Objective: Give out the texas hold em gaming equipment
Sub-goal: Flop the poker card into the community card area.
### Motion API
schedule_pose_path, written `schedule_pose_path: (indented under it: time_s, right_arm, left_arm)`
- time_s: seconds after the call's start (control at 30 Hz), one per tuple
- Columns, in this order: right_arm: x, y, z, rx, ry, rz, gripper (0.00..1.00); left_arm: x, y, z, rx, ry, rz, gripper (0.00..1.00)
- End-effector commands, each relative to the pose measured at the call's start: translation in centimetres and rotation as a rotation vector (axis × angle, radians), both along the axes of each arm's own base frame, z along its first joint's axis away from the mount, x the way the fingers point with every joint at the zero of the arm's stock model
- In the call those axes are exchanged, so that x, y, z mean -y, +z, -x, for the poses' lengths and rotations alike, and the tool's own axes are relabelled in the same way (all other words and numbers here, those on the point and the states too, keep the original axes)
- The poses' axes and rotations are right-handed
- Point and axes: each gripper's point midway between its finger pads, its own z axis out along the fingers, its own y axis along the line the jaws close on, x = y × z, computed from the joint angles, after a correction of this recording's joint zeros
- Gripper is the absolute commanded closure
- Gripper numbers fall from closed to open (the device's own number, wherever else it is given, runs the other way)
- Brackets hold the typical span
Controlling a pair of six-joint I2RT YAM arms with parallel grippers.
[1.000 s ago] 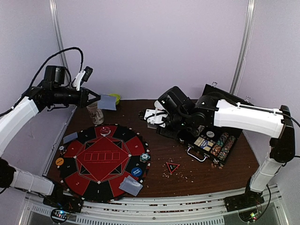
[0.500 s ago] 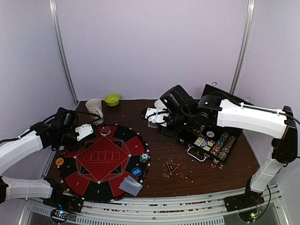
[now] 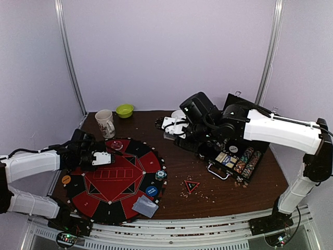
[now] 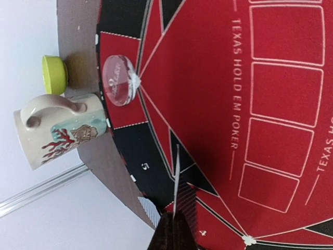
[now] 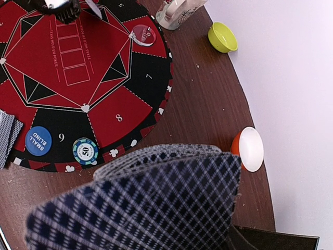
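My left gripper [image 3: 102,158] is shut on one playing card [image 4: 176,179], seen edge-on in the left wrist view, low over the left side of the round red-and-black poker mat [image 3: 119,177]. My right gripper [image 3: 169,127] hovers by the mat's far right, shut on a fanned deck of blue-checked cards [image 5: 151,203] that hides its fingers. On the mat lie a clear dealer button [image 3: 117,145], a striped chip [image 3: 161,174], a blue button [image 3: 151,190], an orange button [image 3: 66,179] and a small card pile [image 3: 145,206]. A red-black triangle marker [image 3: 191,186] lies on the table.
A mug [image 3: 105,123] and a green bowl [image 3: 124,110] stand at the back left. An orange-and-white bowl [image 5: 248,149] sits under the right arm. The open black chip case [image 3: 237,156] with rows of chips is on the right. Crumbs dot the table near the triangle.
My left arm has swung down from high beside the mug to low over the mat's left side, still holding its card. The right arm has barely moved.
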Motion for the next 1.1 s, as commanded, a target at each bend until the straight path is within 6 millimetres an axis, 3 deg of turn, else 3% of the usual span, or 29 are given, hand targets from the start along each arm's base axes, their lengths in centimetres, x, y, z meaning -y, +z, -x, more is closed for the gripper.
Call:
schedule_pose_path:
  time_s: [0.0,0.2,0.53,0.73,1.07]
  right_arm:
    - [0.2,1.9,0.2,0.019,-0.005,-0.059,0.54]
    - [0.4,1.8,0.2,0.023,-0.002,-0.060,0.54]
    - [0.7,2.5,0.3,0.047,-0.001,-0.074,0.54]
    - [0.7,1.9,0.4,0.045,0.005,-0.068,0.54]
    - [0.9,2.0,0.5,0.043,0.006,-0.069,0.54]
  left_arm:
    - [0.9,-2.3,0.8,-0.053,-0.129,-0.025,1.00]
    - [0.8,-5.5,4.9,-0.259,-0.179,-0.015,1.00]
    - [-1.3,-8.2,9.5,-0.387,-0.086,0.037,1.00]
    - [-2.7,-8.2,9.0,-0.312,-0.052,0.025,1.00]
    - [-2.9,-8.5,7.3,-0.298,-0.065,-0.017,1.00]
